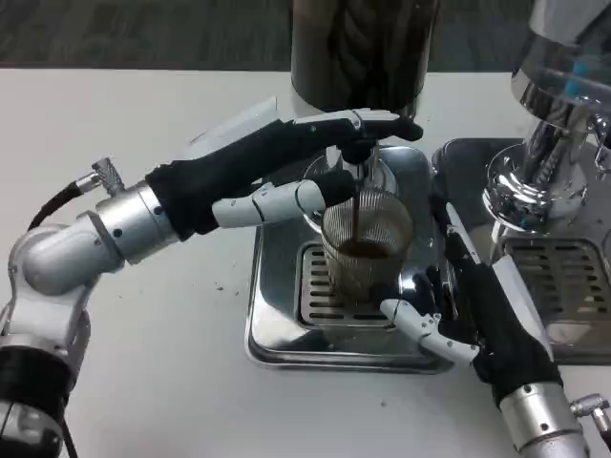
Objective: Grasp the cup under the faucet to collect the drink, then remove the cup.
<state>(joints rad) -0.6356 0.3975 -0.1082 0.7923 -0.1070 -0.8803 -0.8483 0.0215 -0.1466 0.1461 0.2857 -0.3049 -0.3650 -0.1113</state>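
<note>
Right hand (449,320) partly hides cup (366,250)

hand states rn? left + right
Left hand: raised at the faucet, fingers on it; whether it grips cannot be told.
Right hand: open beside the cup on the tray, drink pouring in.
</note>
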